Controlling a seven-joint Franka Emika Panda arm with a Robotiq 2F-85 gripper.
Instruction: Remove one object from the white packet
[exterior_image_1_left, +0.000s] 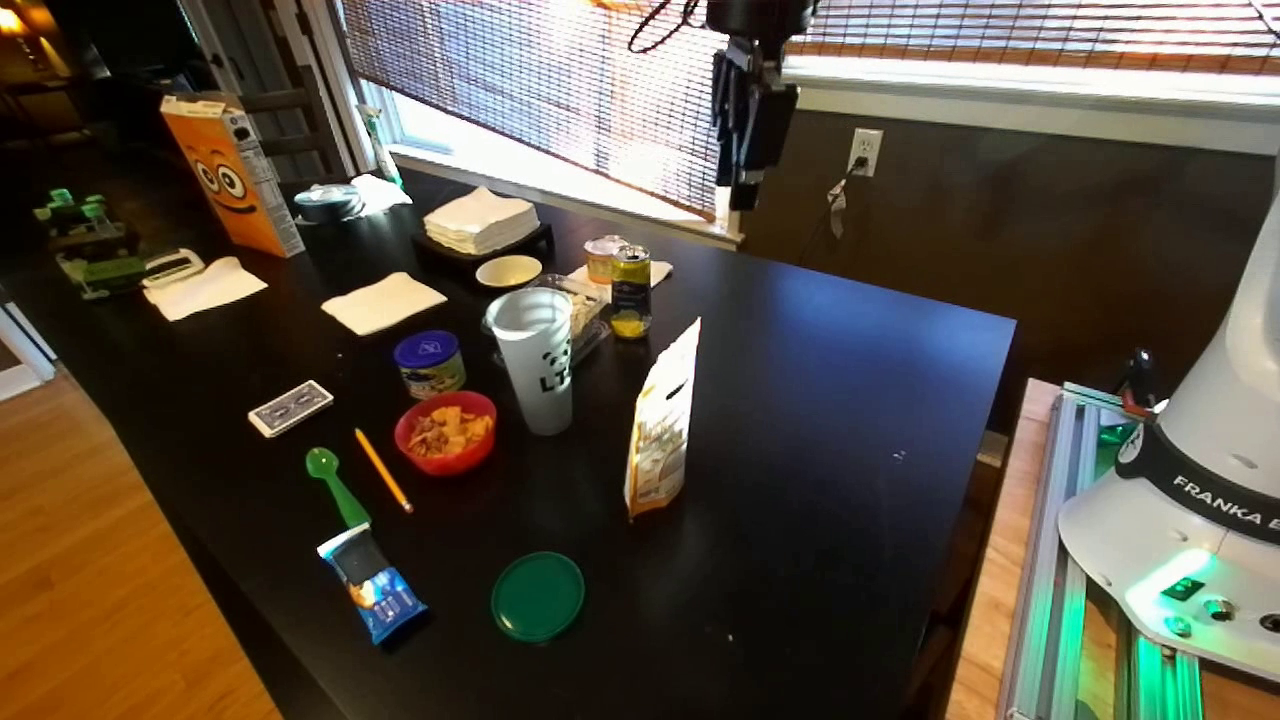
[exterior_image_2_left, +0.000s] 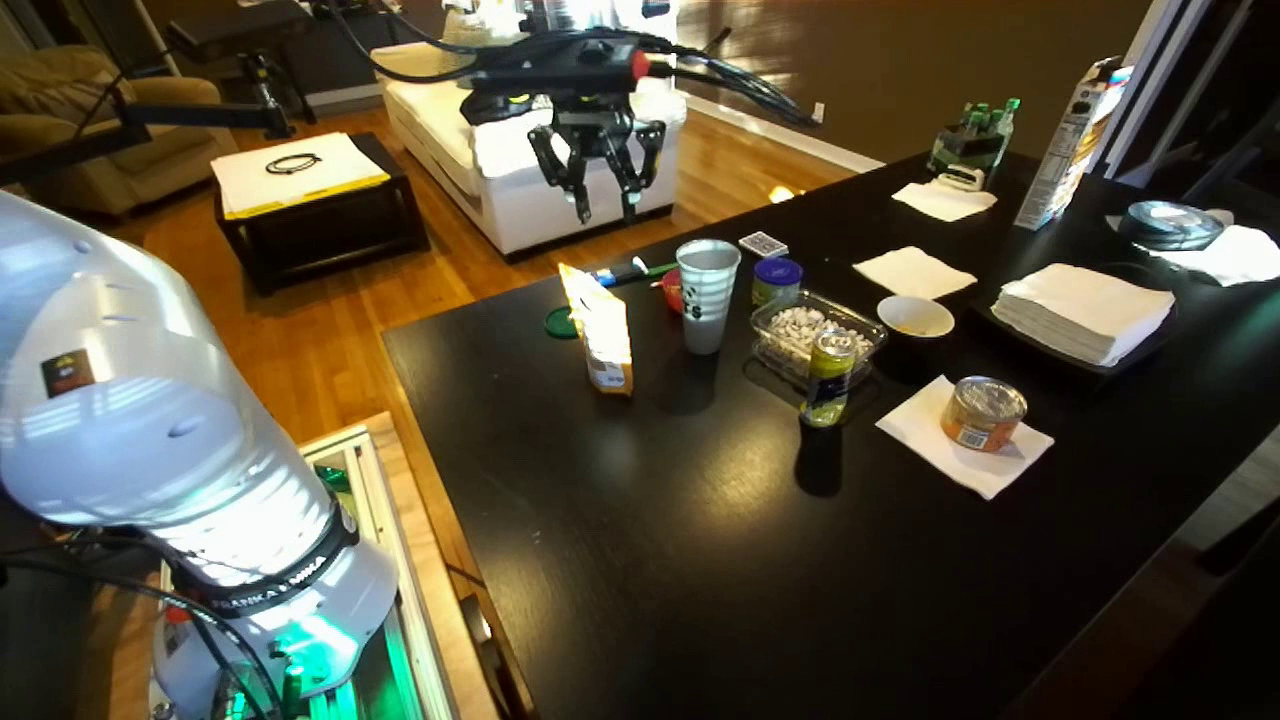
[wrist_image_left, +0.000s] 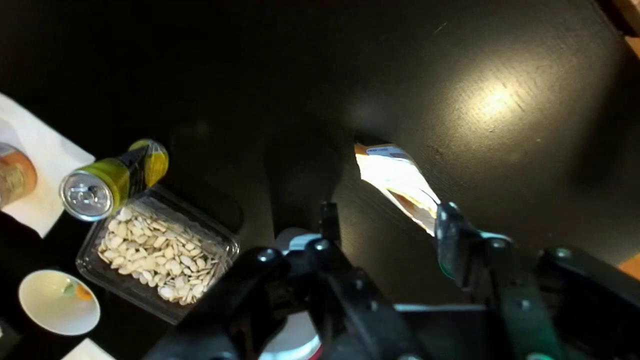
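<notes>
The white packet (exterior_image_1_left: 662, 430) stands upright on the dark table, with brownish-orange marks on its front. It also shows in an exterior view (exterior_image_2_left: 606, 335) and from above in the wrist view (wrist_image_left: 392, 170), where its top is parted and its inside looks brownish. No single tan-orange piece shows in the packet; its contents are hidden. My gripper (exterior_image_2_left: 607, 212) is open and empty, high above the table and apart from the packet. In the wrist view, the gripper (wrist_image_left: 386, 214) has its fingers spread, and one fingertip covers an end of the packet.
A tall frosted cup (exterior_image_1_left: 535, 370) and a red bowl (exterior_image_1_left: 447, 435) of tan-orange pieces stand beside the packet. A can (exterior_image_2_left: 828, 380), a clear tray of seeds (wrist_image_left: 160, 252) and a blue-lidded tub (exterior_image_1_left: 430, 362) stand near. A green lid (exterior_image_1_left: 538, 597) lies in front.
</notes>
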